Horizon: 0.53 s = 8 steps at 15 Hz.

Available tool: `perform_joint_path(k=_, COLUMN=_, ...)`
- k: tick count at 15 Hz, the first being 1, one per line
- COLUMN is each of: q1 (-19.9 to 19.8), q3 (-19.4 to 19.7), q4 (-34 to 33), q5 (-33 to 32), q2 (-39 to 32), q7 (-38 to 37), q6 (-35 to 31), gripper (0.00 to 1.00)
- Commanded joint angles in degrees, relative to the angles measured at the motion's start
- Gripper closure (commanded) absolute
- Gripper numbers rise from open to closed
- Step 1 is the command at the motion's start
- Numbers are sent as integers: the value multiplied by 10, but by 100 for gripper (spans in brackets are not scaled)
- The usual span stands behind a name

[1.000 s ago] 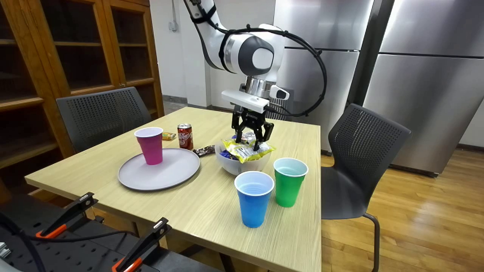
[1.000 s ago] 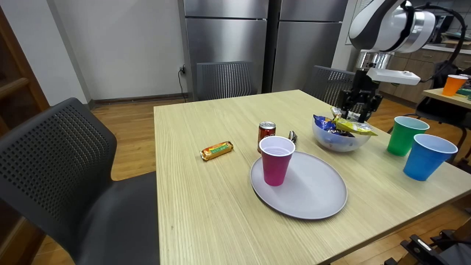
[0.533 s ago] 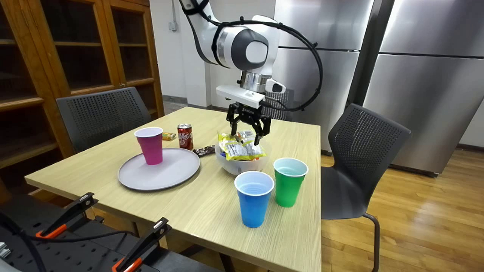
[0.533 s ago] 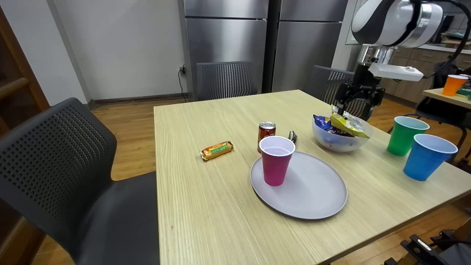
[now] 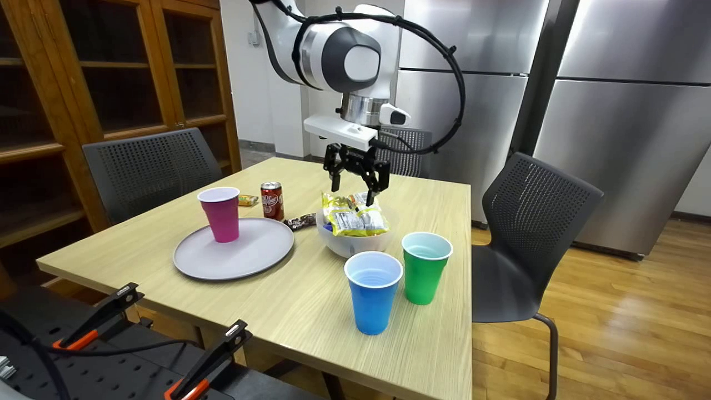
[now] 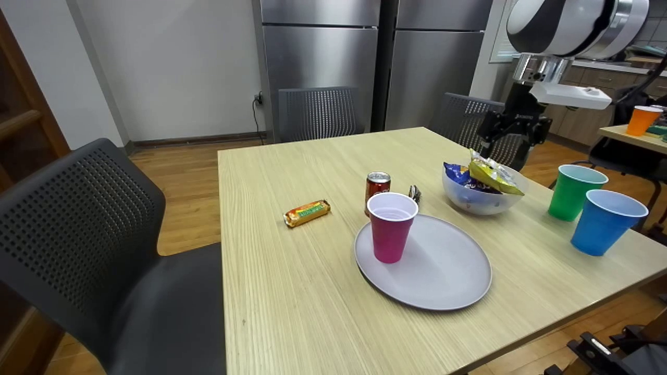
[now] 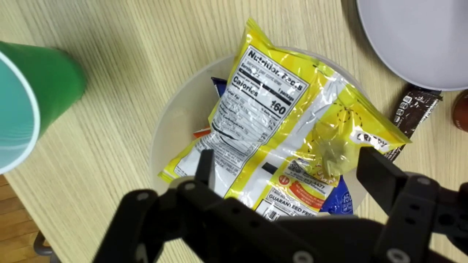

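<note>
My gripper (image 5: 353, 194) is spread wide w/ nothing held, just over the yellow snack bag (image 7: 274, 120), which lies in the bowl (image 7: 179, 117) atop a blue packet (image 7: 340, 199). Wrist view, from bowl ctr: green cup (image 7: 56, 82) 10 o'clock, plate (image 7: 420, 40) 2 o'clock, brown bar (image 7: 413, 109) 3 o'clock. Bag's prob. v. light, soft, slick, contents crushable; best hold IMO: gentle pinch, its flat 12 o'clock corner.

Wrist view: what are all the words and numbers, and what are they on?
On the yellow bag:
"Nutrition Facts"
"1 serving per container"
"1 package"
"Calories 160"
"CRISPY"
"YUM" (crumpled)
"GUARANTEED" (next word unclear)
On the blue bag: "150"
Too small or blurred: all the rest, also on the brown bar and can.
</note>
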State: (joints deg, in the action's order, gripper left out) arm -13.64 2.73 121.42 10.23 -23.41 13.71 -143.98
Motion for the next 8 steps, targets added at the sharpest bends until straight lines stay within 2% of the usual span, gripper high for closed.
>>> perform_joint_path(k=1, q1=10, q3=-5, q4=58, q5=7, q2=56, q7=-8, q6=-29, gripper=0)
perform_joint_path(k=8, q1=39, q3=-9, q4=116, q5=3, q2=108, q7=-12, q6=-63, gripper=0)
